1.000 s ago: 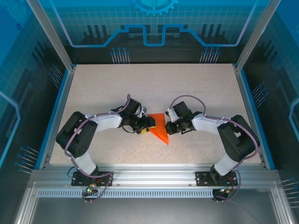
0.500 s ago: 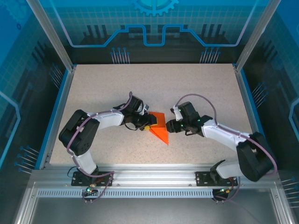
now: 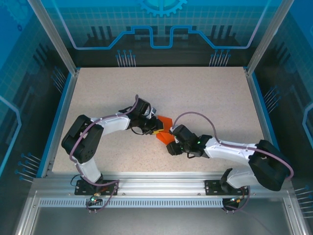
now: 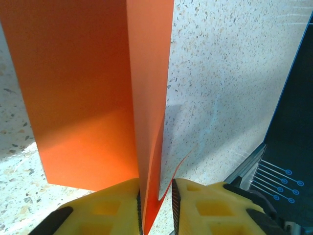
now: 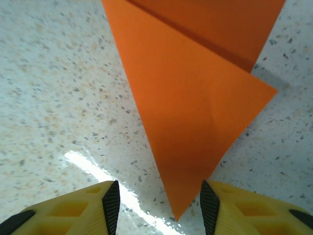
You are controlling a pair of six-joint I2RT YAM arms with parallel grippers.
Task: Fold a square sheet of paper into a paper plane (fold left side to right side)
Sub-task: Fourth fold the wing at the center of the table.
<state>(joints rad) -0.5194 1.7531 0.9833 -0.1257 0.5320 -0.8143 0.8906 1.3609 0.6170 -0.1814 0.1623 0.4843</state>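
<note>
The square sheet of paper [image 3: 165, 133] is a creased bright orange shape in the middle of the table. My left gripper [image 3: 157, 130] is at its left side. In the left wrist view a raised flap of the paper [image 4: 88, 98] stands between the yellow fingers [image 4: 112, 208]. The left gripper [image 4: 156, 196] is nearly closed, with the flap against the left pad and a gap between it and the right pad. My right gripper [image 3: 171, 146] is at the near side of the sheet. In the right wrist view the right gripper [image 5: 159, 200] is open, and the paper's [image 5: 195, 98] pointed tip lies flat on the table between its fingers.
The speckled table [image 3: 195, 93] is bordered by a blue rim [image 3: 259, 112] and aluminium frame posts. The dark edge of the enclosure [image 4: 293, 122] is in the left wrist view, to the right of the paper.
My right arm swung from the paper's right side round to its near side and its jaws opened. My left gripper's jaws narrowed around the raised flap.
</note>
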